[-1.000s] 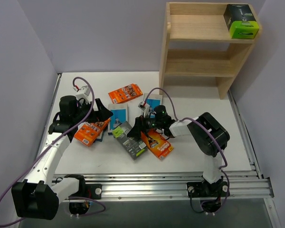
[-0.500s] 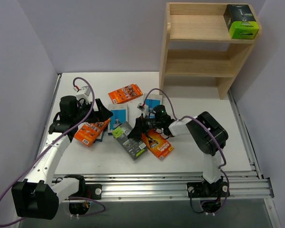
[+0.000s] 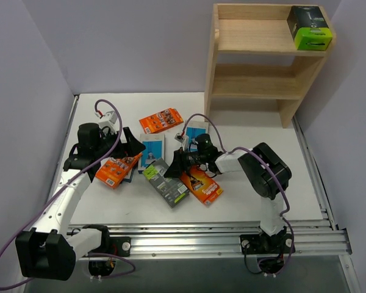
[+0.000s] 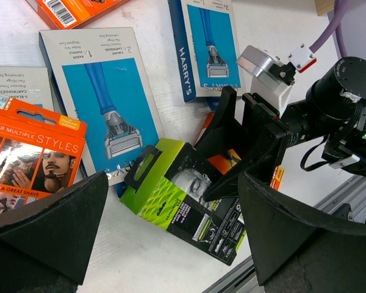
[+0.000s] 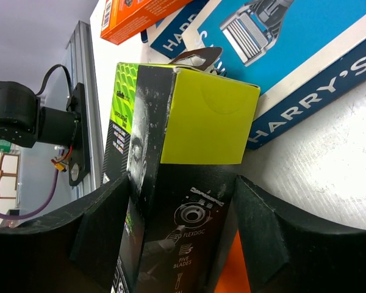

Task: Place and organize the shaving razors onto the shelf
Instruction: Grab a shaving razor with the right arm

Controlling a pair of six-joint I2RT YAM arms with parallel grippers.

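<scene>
Evidently a pickup: the right pincer (image 5: 183,183) straddles the black box (image 5: 189,210) lying on the table (image 3: 250,122); it pinches it now. Left pincer (image 4: 174,201) hangs spread. Next: lift it toward the shelf (image 3: 256,33).

Lab-style robot test cell: bare lilac walls (image 3: 140,43), white tabletop (image 3: 305,183), aluminium base rail (image 3: 201,235).
</scene>
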